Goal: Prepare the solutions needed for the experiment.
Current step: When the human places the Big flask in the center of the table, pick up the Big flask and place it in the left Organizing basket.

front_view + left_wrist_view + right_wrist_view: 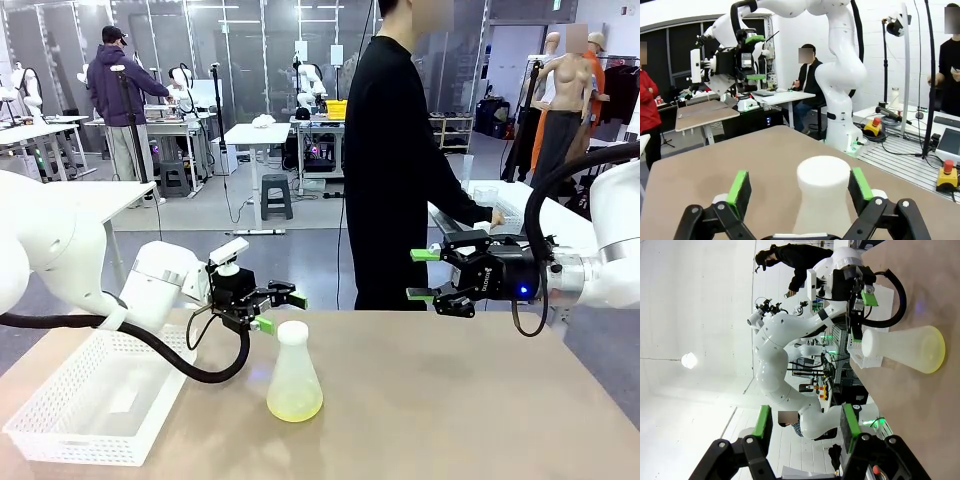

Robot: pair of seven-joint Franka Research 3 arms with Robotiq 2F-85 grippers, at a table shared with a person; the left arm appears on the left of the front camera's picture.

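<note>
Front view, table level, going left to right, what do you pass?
White basket → left pincer → flask with the yellow-green solution → right pincer.

Place: we take this for a robotics lab in a large open hall.
Workstations: we see rows of white tables [258,133] far back, each with white robot arms mounted, and a person [120,90] standing at one.
Our table: a tan tabletop [480,400] carries a conical flask [294,372] and a white perforated basket [90,395].
Safety gear: we spot red emergency-stop buttons [945,172] on yellow boxes beside an arm's base.
Equipment: cables, a stool [276,195], and cameras on stands [896,25] sit around the benches.
</note>
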